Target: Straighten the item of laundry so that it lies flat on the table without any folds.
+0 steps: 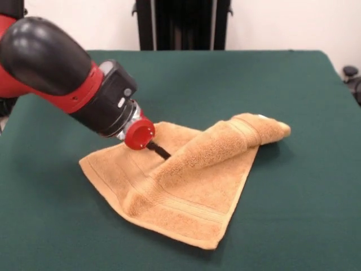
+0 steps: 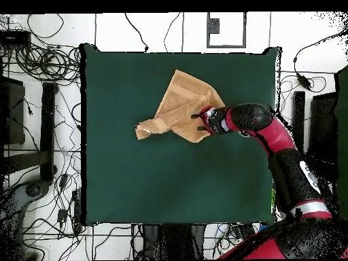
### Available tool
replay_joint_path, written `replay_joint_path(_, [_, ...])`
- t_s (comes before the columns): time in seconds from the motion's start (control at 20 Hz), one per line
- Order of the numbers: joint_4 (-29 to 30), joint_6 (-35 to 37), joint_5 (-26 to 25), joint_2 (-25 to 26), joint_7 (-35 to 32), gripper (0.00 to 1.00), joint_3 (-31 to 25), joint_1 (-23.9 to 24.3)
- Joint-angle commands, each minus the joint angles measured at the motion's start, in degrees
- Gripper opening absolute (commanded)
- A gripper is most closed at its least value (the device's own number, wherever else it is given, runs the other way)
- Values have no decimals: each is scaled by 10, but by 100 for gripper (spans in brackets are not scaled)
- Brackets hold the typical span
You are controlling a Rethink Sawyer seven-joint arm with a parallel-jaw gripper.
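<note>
The orange-tan towel (image 1: 194,183) lies on the dark green table (image 1: 299,214), crumpled into a rough triangle. One side is folded over into a thick raised ridge that runs to a rolled corner at the right, where a bit of white label (image 1: 261,117) shows. My gripper (image 1: 162,152) comes in from the upper left, its tip pressed into the towel at the foot of that ridge and partly hidden by the cloth. In the overhead view the towel (image 2: 178,102) sits in the table's (image 2: 170,183) upper middle, with the gripper (image 2: 198,116) at its right edge.
The red and black arm (image 1: 51,68) reaches low over the table's left part in the front view. In the overhead view the arm (image 2: 285,156) crosses the table's right edge. Cables (image 2: 47,64) and dark stands lie on the floor around the table.
</note>
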State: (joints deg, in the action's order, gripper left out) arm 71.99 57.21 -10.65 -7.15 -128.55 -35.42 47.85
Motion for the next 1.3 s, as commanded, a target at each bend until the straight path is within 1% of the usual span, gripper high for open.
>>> replay_joint_path(0.05, [45,155,16,89,189,100,-40,-8])
replay_joint_path(0.2, [31,173,8,98,191,100,-35,-10])
replay_joint_path(0.35, [2,189,-11,106,192,100,-24,-25])
replay_joint_path(0.45, [-10,198,-25,105,189,100,-17,-34])
replay_joint_path(0.6, [-11,192,-46,95,177,100,-8,-44])
replay_joint_path(0.8, [20,165,-68,65,142,100,4,-50])
replay_joint_path(0.9, [49,152,-70,47,122,100,7,-47])
replay_joint_path(1.05, [109,120,-69,21,94,100,7,-32])
replay_joint_path(1.2, [147,96,-70,4,66,100,8,-25])
replay_joint_path(1.3, [177,55,-88,-18,29,100,22,-30])
